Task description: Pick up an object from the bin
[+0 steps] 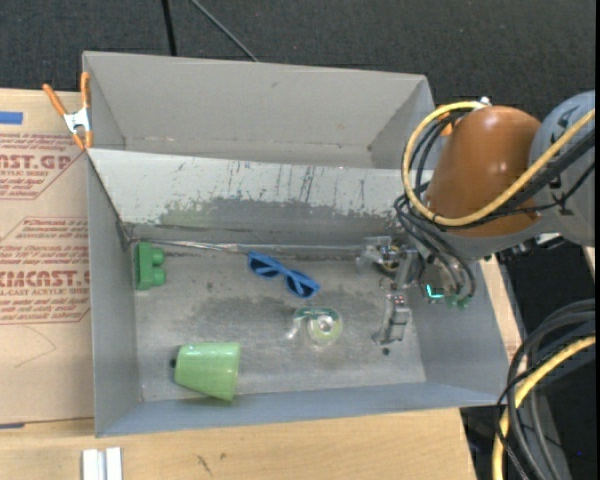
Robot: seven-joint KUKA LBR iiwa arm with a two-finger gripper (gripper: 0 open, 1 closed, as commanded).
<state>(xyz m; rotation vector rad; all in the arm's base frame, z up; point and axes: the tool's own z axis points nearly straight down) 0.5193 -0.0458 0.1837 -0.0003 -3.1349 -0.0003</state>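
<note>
By my reading you are at the approach step: nothing is lifted yet, and the bin (110,298) holds four loose things, well apart on its floor. The tool (391,326) hangs low at the bin's right end, over bare floor. Whether it stands wide or narrow you cannot tell from this angle, and nothing can be seen gripped in it. Largest of the loose things is the pale green cup (207,369), lying on its side in the near-left corner. Next come the blue sunglasses (283,274), in the middle towards the back wall, then the green block (148,266) against the left wall. Smallest is a clear roundish thing (320,326) with a greenish tint, just to the left of the tool and the nearest candidate. If you take that one, your next move likely calls for a short shift left and careful centring — it looks glossy, see-through and low, so it may slip or roll under a closing grip.
</note>
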